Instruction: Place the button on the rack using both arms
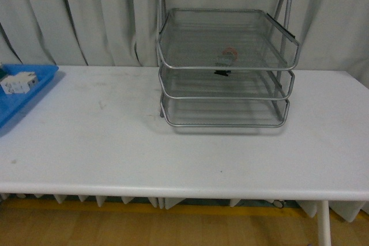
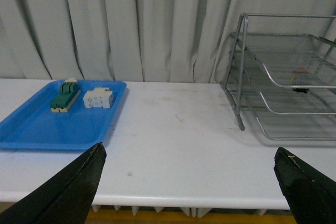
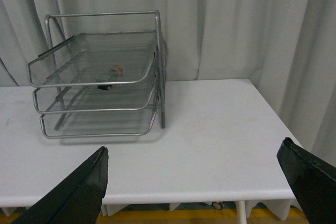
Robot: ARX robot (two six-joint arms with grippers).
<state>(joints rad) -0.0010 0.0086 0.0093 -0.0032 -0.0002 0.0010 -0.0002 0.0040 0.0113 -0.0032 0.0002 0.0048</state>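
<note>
The rack (image 1: pixel 225 61) stands toward the back of the white worktop (image 1: pixel 173 154), in front of a grey curtain (image 1: pixel 86 15); its three mesh tiers step forward from top to bottom; the button (image 1: pixel 229 56) lies in the middle tier, its red cap seen through the mesh, with a dark part just below it; neither arm shows in the front view. In the left wrist view the left pincer (image 2: pixel 191 182) has its fingers (image 2: pixel 68 192) spread wide apart and holds nothing, over the near edge of the worktop; a blue tray (image 2: pixel 47 129) lies well apart from the rack and holds a green-topped switch (image 2: pixel 65 97) and a white breaker (image 2: pixel 98 98) side by side. In the right wrist view the right pincer (image 3: pixel 194 187) is likewise wide apart and empty, with the rack ahead and the button visible as a red spot in the middle tier.
</note>
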